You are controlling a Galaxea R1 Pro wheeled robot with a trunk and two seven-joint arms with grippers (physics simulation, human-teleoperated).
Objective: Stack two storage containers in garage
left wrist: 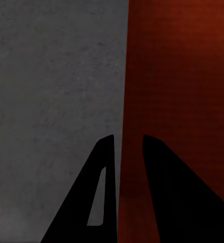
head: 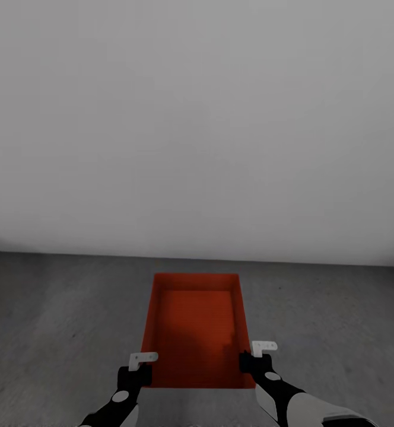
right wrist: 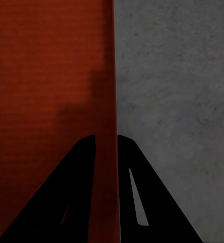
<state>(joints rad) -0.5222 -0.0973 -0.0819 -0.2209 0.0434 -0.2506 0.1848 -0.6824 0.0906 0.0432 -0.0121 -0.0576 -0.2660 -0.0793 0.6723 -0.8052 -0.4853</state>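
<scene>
One storage container (head: 195, 332) is sitting over the grey floor (head: 54, 320) near the wall (head: 197, 118); left gripper (head: 139, 366) and right gripper (head: 255, 356) jaws are pinching its side walls.

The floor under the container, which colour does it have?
Dark grey, slightly mottled: the floor shows best in the head view, around the orange-red container.

Forearms cut off by the head view's lower edge; left claw (head: 139, 369) and right claw (head: 251, 357) fingertips hidden by the walls of the orange-red container (head: 194, 329); container's outer side walls hidden from the head view; in the left wrist view, container (left wrist: 178, 76) cut by the frame; likewise in the right wrist view (right wrist: 46, 76); whether resting on the floor (head: 54, 308) or lifted, cannot tell; second container unseen.
</scene>
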